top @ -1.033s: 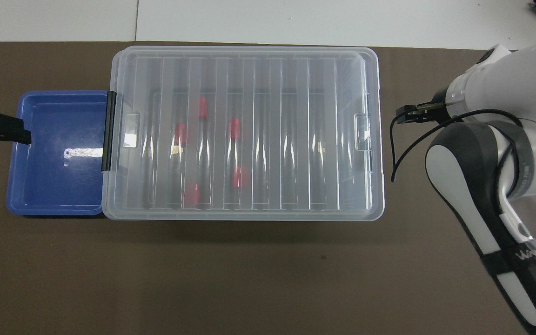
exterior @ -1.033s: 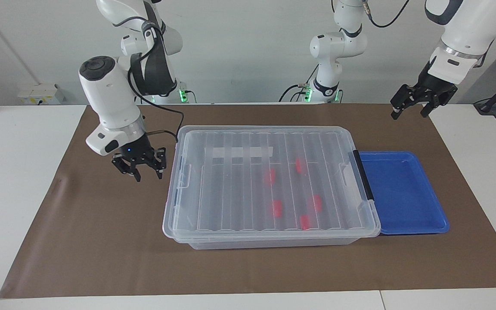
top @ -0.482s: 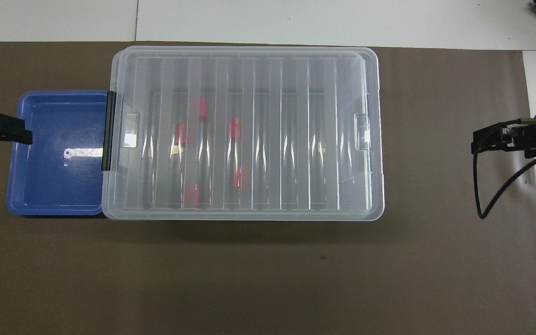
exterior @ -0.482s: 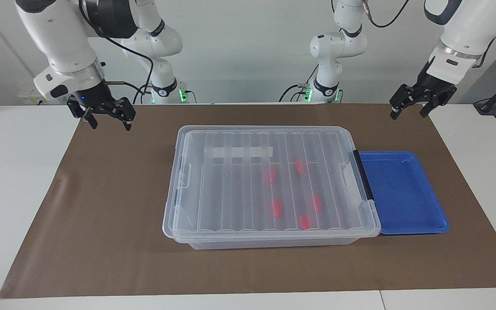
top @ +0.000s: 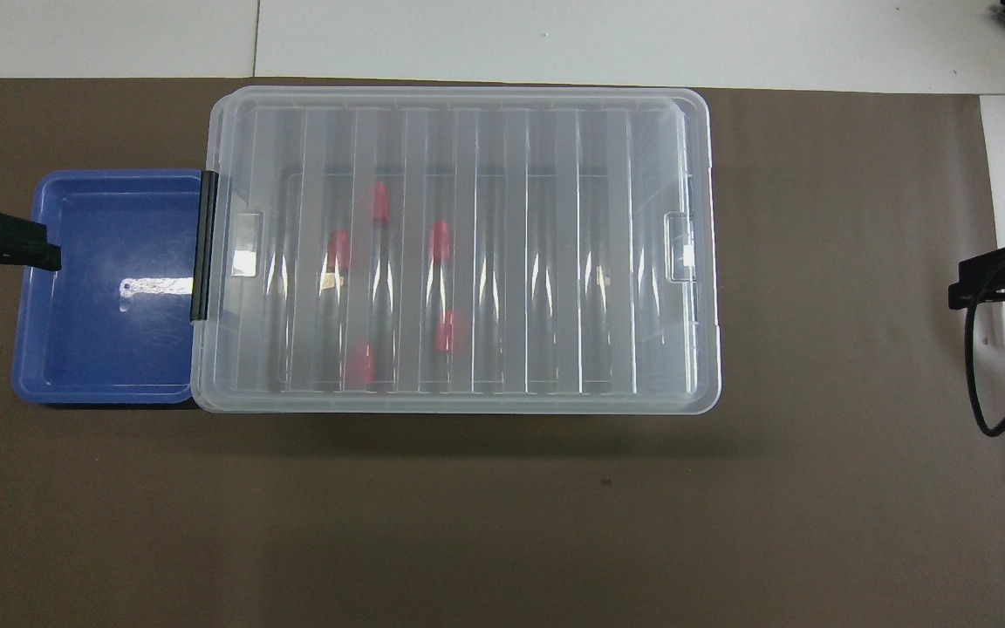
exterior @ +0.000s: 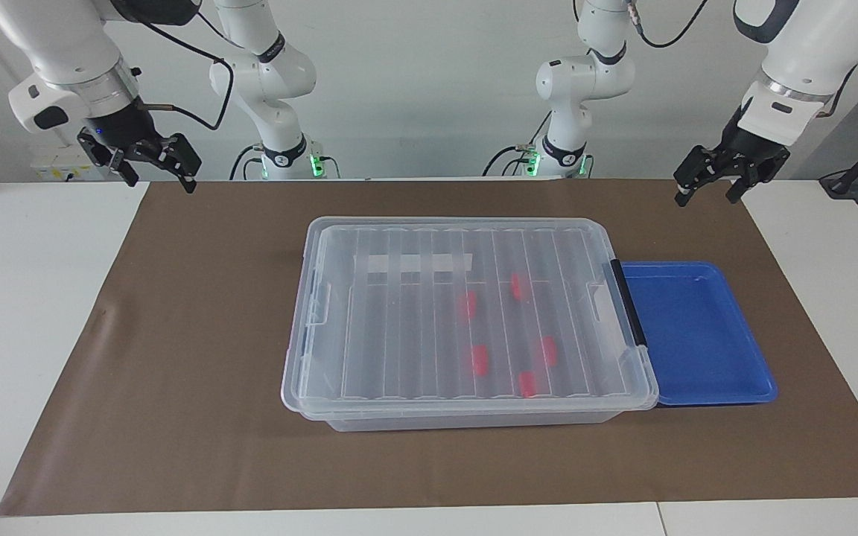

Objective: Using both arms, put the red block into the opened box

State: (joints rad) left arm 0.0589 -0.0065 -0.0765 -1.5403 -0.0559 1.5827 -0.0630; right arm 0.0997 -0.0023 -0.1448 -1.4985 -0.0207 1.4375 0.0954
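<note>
Left pincer (exterior: 708,184) raised over brown mat's corner, spread, empty. Right pincer (exterior: 152,165) raised at the mat's other end, spread, empty. Five small red plastic blocks (exterior: 480,359) inside lidded clear plastic box (exterior: 310,327), long axes running nearer-to-farther from the robots.

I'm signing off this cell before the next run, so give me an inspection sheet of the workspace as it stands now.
Surface: brown mat over a white table.
Job's things: box mid-mat, ribbed lid on it; five red blocks show through the lid, inside.
Clutter: blue tray beside the box at the left arm's end; nothing seen in it.
Grippers: left gripper open, raised over the mat's corner, holding nothing. Right gripper open, raised over the mat's edge at its own end, holding nothing.
Cables: black cable looping from the right arm.
Surroundings: white wall; two arm bases with green lights.
</note>
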